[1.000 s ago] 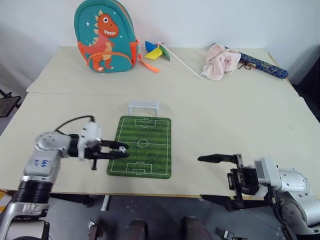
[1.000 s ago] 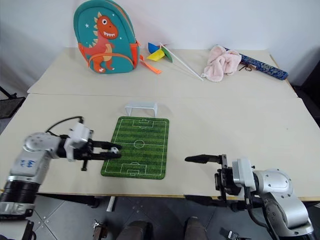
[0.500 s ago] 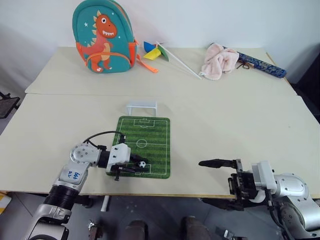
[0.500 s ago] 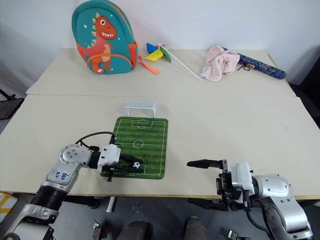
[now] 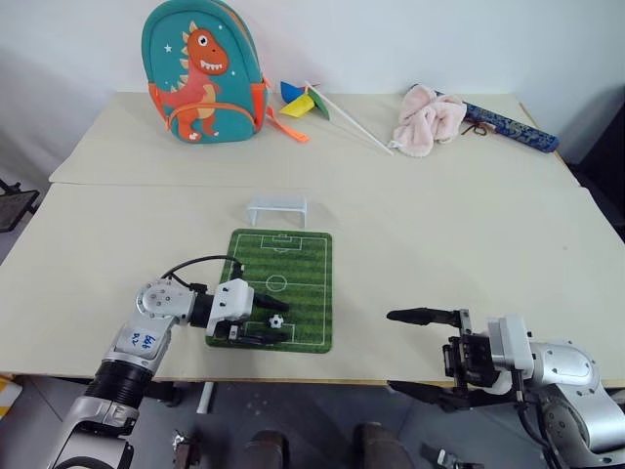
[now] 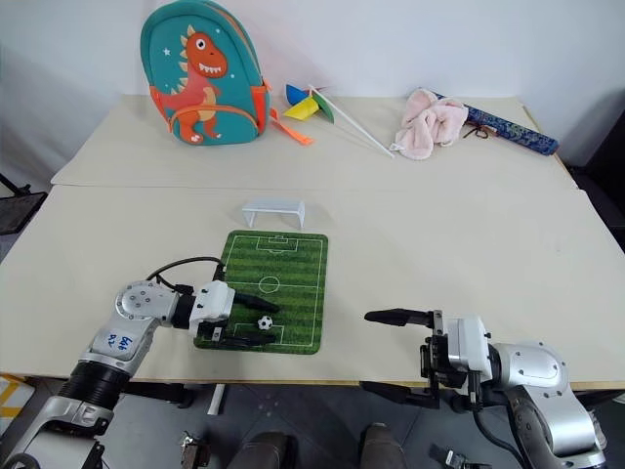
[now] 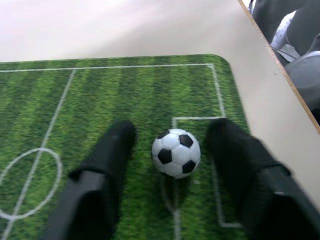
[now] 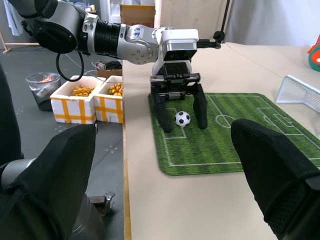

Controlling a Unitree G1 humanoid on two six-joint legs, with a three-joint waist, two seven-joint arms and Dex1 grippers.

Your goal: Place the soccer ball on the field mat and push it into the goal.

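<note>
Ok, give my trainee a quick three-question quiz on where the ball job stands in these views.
1. True or false: the left tool is clamped on the soccer ball.
2. Where does the ball rest? A) on the bare table B) on the field mat C) inside the goal
3. Fill in: the goal stands just off the mat's ____ end, as seen from the robot.

Key: 1. False; its fingers stand apart either side of the ball, with gaps showing. 2. B, near the end closest to the robot. 3. Far.
</note>
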